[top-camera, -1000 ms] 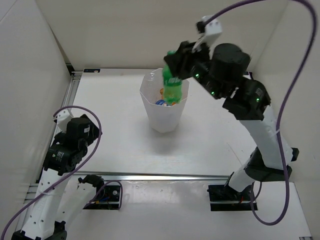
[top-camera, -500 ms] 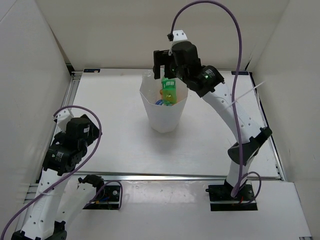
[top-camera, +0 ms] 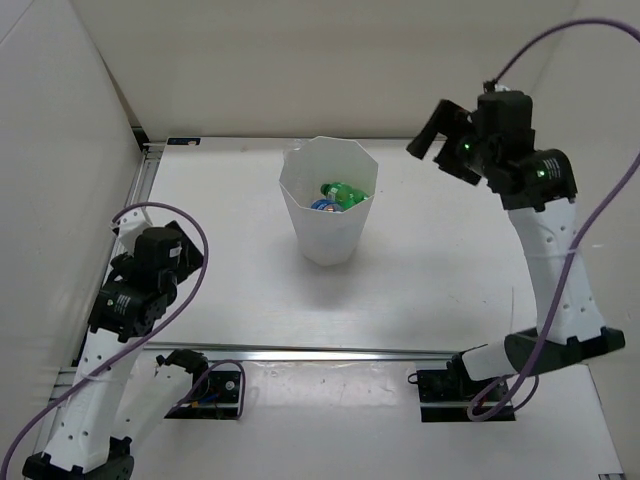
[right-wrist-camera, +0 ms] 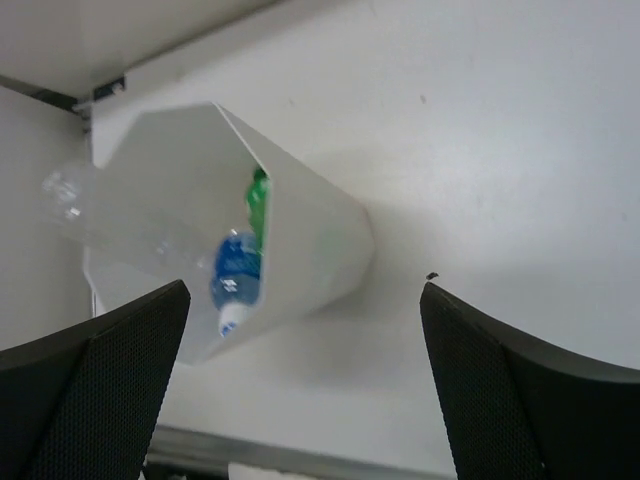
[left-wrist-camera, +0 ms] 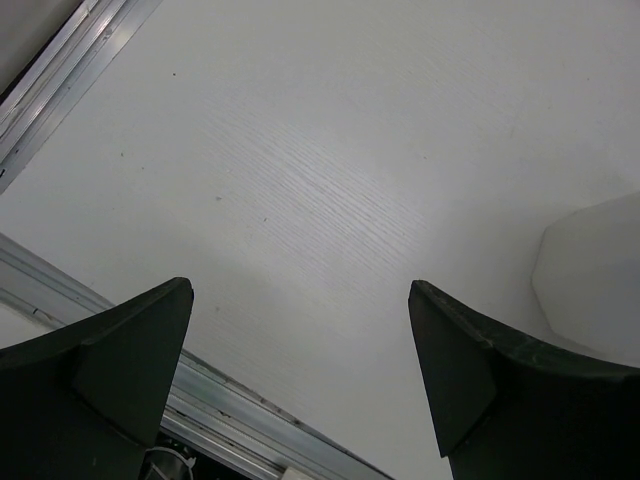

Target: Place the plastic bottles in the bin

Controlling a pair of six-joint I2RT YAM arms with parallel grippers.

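The tall white faceted bin (top-camera: 322,232) stands at the table's middle. Inside it lie a green bottle (top-camera: 343,190) and a blue-labelled clear bottle (top-camera: 324,205). In the right wrist view the bin (right-wrist-camera: 310,265) shows the green bottle (right-wrist-camera: 258,203), the blue-labelled bottle (right-wrist-camera: 235,270) and a clear bottle (right-wrist-camera: 70,195) sticking out over its rim. My right gripper (top-camera: 437,140) hangs high to the right of the bin, open and empty (right-wrist-camera: 305,385). Well above the table's near-left part, my left gripper (left-wrist-camera: 300,300) is open with nothing between its fingers.
A metal rail (top-camera: 350,352) runs along the table's near edge, and another (top-camera: 148,180) runs along the left side. White walls close in the left, back and right. The bin's wall (left-wrist-camera: 595,275) shows at the right of the left wrist view.
My right gripper opened and let the green bottle drop into the bin, then swung away to the right. The left arm has barely shifted.
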